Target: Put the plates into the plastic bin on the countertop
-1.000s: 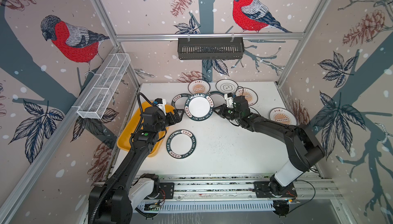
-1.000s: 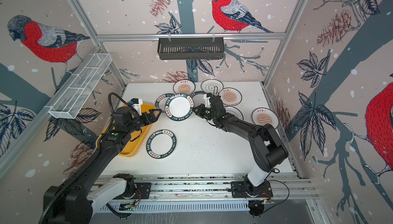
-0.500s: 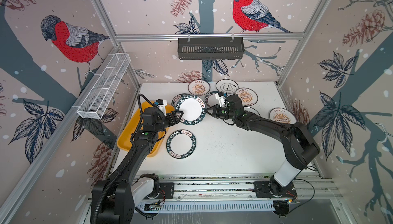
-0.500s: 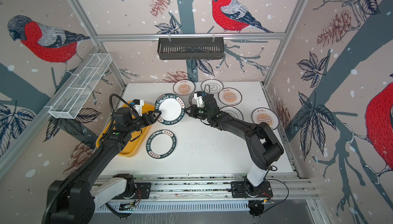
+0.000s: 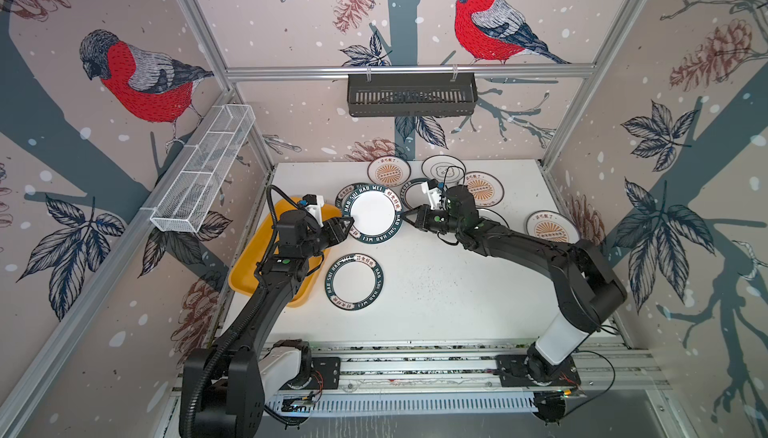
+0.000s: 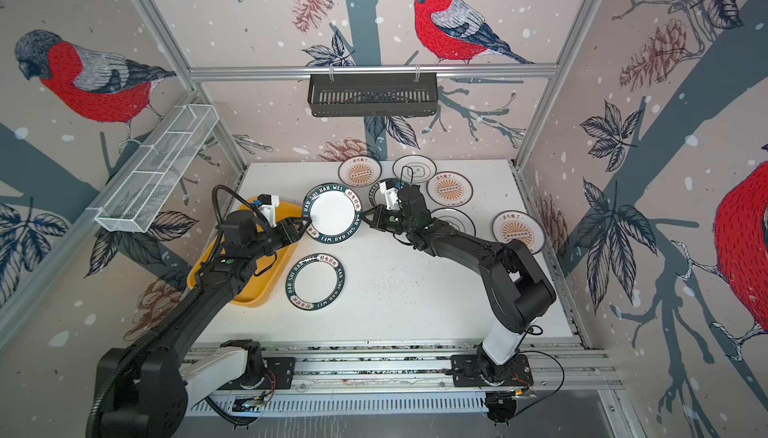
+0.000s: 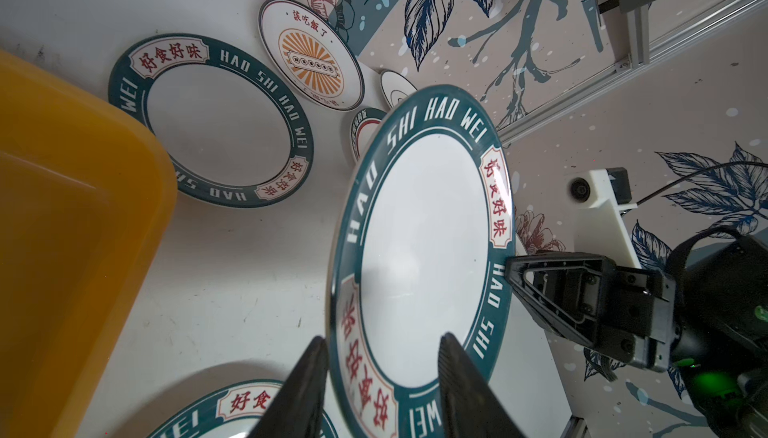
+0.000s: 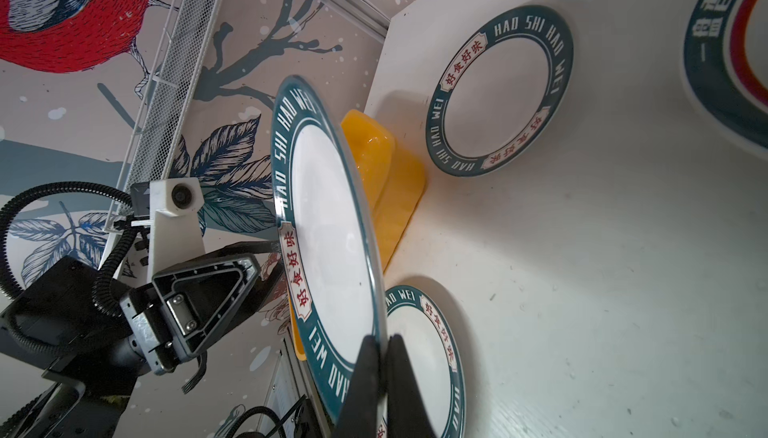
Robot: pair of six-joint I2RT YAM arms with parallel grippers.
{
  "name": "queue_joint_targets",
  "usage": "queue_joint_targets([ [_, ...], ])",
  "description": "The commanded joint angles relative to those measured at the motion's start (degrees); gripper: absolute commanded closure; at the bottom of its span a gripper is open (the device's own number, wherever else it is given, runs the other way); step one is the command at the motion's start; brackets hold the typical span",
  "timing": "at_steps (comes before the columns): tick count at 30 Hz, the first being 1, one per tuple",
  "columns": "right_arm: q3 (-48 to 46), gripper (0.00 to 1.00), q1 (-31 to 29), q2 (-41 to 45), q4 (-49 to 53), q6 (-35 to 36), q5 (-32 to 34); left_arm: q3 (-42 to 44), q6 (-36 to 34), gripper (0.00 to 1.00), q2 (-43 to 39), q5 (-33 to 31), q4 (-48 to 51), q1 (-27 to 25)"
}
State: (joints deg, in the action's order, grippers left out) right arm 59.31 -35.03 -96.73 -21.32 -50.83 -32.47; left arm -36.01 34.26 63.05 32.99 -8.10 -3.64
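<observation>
Right hand (image 5: 406, 218) on raised plate (image 5: 372, 216)

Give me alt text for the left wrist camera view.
A raised green-rimmed plate is pinched at its far rim by the right pincer, while the open left pincer straddles its near rim. The yellow bin stands beside it on the countertop, where other plates lie flat.
</observation>
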Motion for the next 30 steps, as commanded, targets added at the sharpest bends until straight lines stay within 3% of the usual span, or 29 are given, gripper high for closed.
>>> queue_joint_targets([
  [1, -0.7, 0.98, 0.6, 0.9, -5.9, -1.3, -2.7, 0.5, 0.6, 0.55, 0.0, 2.5, -3.9, 0.8],
  [4, -1.1, 0.98, 0.8, 0.8, -7.3, -2.1, -3.5, 1.0, 1.3, 0.59, 0.6, 4.0, -5.8, 1.0],
  [8, -1.3, 0.98, 0.9, 0.6, -8.0, -2.7, -3.9, 1.1, 1.7, 0.73, 1.1, 4.7, -6.6, 1.1],
  [17, -1.4, 0.98, 1.1, 0.4, -8.4, -3.0, -3.9, 1.4, 2.6, 0.94, 0.2, 6.0, -8.2, 1.3],
  [23, -1.4, 0.94, 1.3, 0.4, -8.9, -3.2, -3.8, 1.4, 3.4, 1.0, -0.1, 6.3, -8.9, 1.4],
  [26, -1.5, 0.85, 1.4, 0.4, -9.2, -3.2, -3.9, 1.2, 4.0, 1.0, -0.2, 6.2, -8.9, 1.5],
  [30, -1.6, 0.61, 1.5, 0.4, -9.8, -3.2, -3.7, 1.1, 5.1, 1.0, -0.1, 5.7, -8.9, 1.9],
])
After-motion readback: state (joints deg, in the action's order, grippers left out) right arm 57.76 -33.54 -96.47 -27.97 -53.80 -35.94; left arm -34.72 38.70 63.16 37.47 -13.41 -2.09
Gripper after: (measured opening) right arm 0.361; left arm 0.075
